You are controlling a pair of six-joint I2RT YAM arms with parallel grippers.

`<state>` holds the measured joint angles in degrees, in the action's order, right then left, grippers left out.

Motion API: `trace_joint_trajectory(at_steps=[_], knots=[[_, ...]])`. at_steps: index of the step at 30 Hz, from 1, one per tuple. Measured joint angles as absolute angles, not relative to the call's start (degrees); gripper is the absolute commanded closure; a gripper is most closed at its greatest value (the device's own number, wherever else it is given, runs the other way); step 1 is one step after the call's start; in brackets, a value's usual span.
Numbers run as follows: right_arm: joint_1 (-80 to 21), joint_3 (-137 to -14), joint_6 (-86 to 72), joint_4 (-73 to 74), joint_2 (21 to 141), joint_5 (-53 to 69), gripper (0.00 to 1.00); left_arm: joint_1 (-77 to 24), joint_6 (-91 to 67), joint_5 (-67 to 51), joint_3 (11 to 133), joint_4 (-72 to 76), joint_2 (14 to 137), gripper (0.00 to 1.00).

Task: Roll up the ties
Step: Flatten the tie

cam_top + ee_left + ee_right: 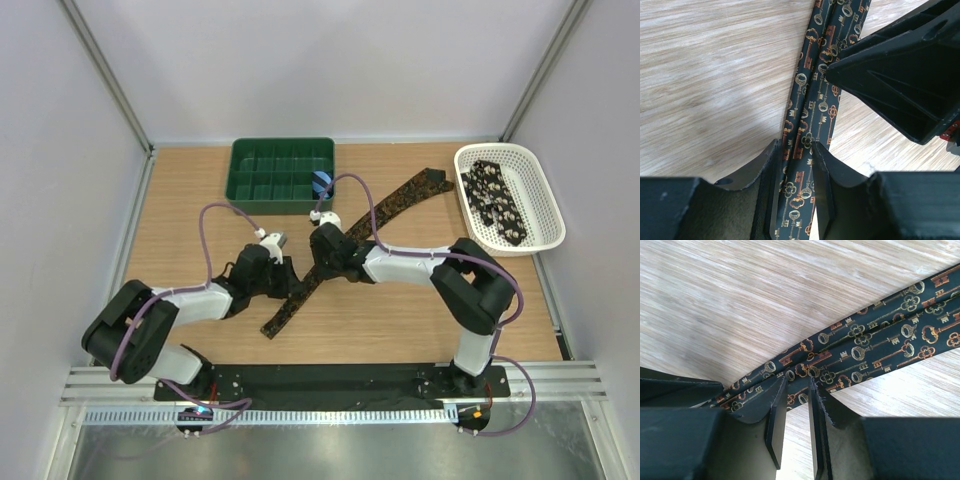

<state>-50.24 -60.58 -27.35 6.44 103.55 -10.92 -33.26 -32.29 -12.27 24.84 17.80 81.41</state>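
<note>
A dark tie (400, 200) printed with gold and orange keys lies diagonally on the wooden table, its wide end toward the back right. My left gripper (287, 278) sits low on its narrow half. In the left wrist view the tie (820, 90) runs lengthwise between the jaws of that gripper (793, 145), which are partly open. My right gripper (322, 262) is just up the strip. Its jaws (797, 377) stand a little apart, tips on the flat tie (880, 350). A second tie (497, 200), black with pale spots, lies in the white basket (548, 205).
A green compartment tray (260, 160) stands at the back, with a small blue roll (322, 183) in its right corner. The two grippers are close together; the right one's finger (890, 75) fills the upper right of the left wrist view. White walls enclose the table.
</note>
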Motion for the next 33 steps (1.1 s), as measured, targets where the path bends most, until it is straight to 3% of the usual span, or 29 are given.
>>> trace_joint_trajectory(at_steps=[8, 21, 29, 33], knots=[[-50.13, -55.92, -27.31, 6.50, 96.05, -9.80, 0.67, -33.26, -32.29, -10.28, 22.94, 15.40, 76.88, 0.61], [-56.14, -46.44, -30.57, 2.13, 92.23, -5.28, 0.71, -33.23, -32.93, -7.01, 21.96, 13.98, 74.35, 0.68], [-63.26, -41.74, -28.49, -4.73, 88.71, -6.48, 0.70, -32.97, -35.46, -2.17, 20.73, 7.29, 60.42, 0.55], [-67.92, -39.64, -26.06, -7.46, 87.55, -7.14, 0.61, -31.83, -38.57, 2.81, 23.20, -2.85, 51.92, 0.45]])
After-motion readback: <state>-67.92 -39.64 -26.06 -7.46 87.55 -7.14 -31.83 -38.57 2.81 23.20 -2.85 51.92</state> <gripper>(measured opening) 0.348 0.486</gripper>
